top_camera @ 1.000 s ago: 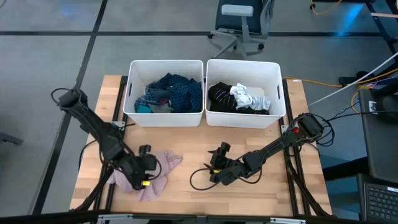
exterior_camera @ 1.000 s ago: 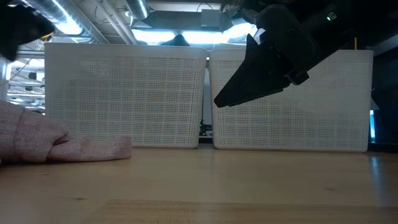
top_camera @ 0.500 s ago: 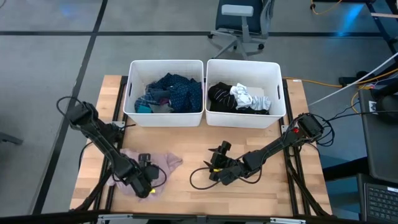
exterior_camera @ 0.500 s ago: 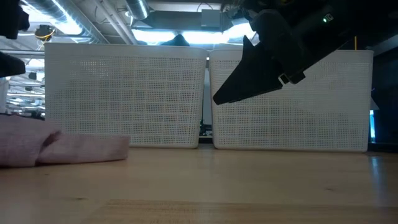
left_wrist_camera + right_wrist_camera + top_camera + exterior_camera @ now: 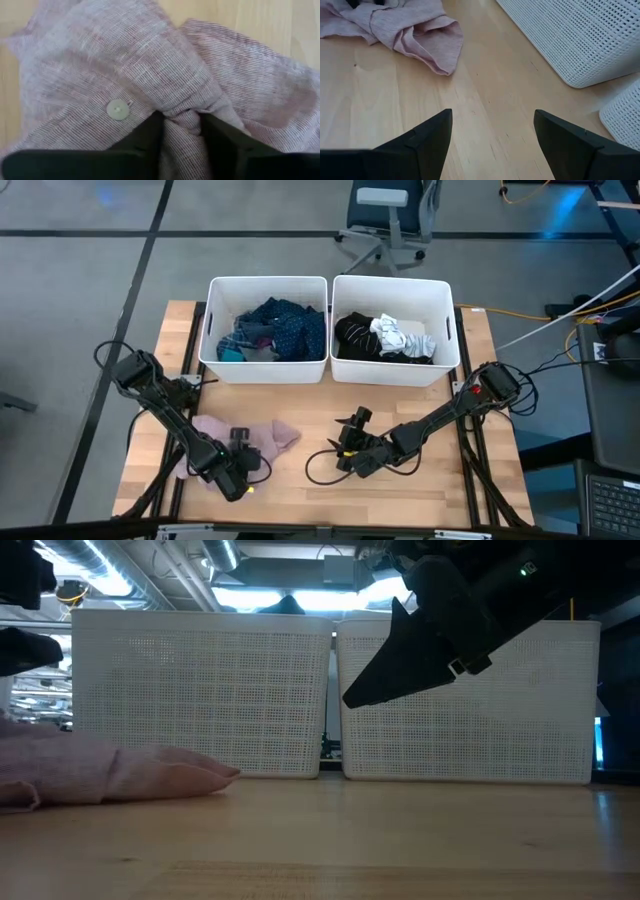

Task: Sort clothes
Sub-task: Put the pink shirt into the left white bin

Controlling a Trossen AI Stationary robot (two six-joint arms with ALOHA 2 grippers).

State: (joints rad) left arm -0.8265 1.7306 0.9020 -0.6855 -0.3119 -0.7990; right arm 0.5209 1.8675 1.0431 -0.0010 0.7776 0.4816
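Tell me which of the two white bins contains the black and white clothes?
The right bin, beside the right arm: it holds black and white pieces. The left bin holds blue clothing instead.

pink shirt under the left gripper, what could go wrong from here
The left gripper pinches only a small fold of the pink woven button shirt; that thin bite might slip when lifted. Most of the shirt lies spread on the wooden table, so it may drag or catch a white plastic bin's rim. The right gripper hangs open beside it and could snag trailing cloth.
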